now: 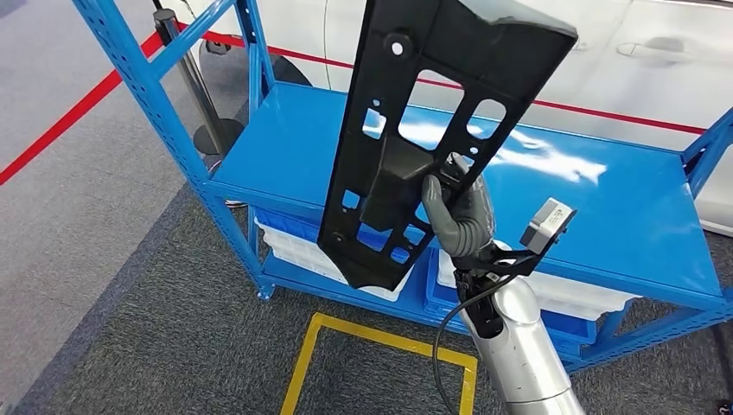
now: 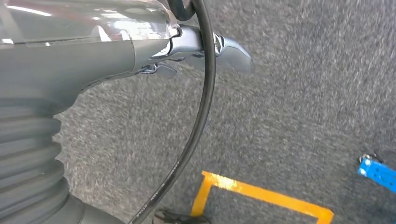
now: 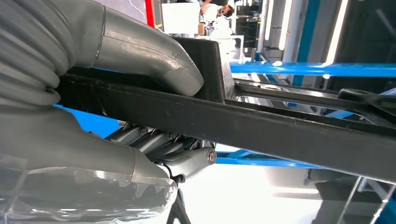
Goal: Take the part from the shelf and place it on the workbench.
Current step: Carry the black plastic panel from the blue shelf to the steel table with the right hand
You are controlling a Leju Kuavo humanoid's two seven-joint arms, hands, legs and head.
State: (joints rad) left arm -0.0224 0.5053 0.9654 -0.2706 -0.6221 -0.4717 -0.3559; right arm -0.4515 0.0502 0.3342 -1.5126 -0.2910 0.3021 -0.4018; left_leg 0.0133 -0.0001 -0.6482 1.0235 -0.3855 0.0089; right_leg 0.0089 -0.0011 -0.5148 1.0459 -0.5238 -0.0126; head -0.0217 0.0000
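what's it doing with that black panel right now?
The robot's right hand grips a long black plastic part and holds it up, tilted, above the blue shelf. In the right wrist view the thumb lies on one face of the part and the fingers curl under the other. The left hand hangs over the grey carpet near a yellow floor marking, holding nothing. No workbench is visible, so the placing is not yet done.

One black part (image 1: 432, 112) is in view, gripped by one hand (image 1: 456, 216). One blue shelf (image 1: 596, 199) stands there, with two blue bins (image 1: 285, 226) on its lower level. One yellow floor outline (image 1: 380, 346) marks the carpet.
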